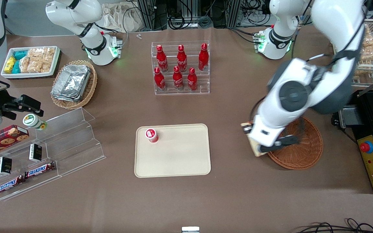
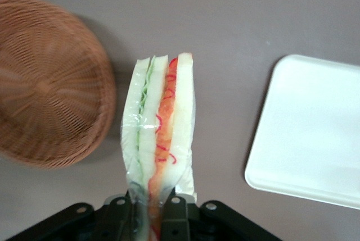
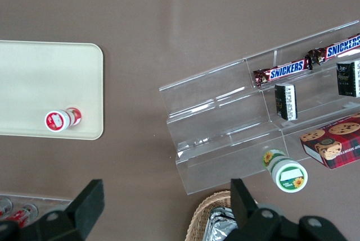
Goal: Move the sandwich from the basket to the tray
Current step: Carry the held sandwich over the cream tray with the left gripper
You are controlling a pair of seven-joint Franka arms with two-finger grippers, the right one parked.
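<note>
My gripper [image 2: 151,207] is shut on the sandwich [image 2: 160,128], a wrapped white-bread wedge with green and red-orange filling layers showing along its edge. In the front view the gripper [image 1: 264,142] hangs over the table with the sandwich [image 1: 254,148] sticking out below the wrist. It is just off the rim of the round reddish-brown basket [image 1: 303,152], between that basket and the tray. The basket [image 2: 45,83] holds nothing that I can see. The beige tray [image 1: 180,158] lies in the middle of the table, and its corner [image 2: 315,128] shows beside the sandwich.
A small red bottle [image 1: 151,135] stands on a corner of the tray. A rack of red bottles [image 1: 181,68] stands farther from the front camera. Toward the parked arm's end are a clear stepped shelf [image 1: 60,145] with snacks and an oval basket [image 1: 73,84] of foil containers.
</note>
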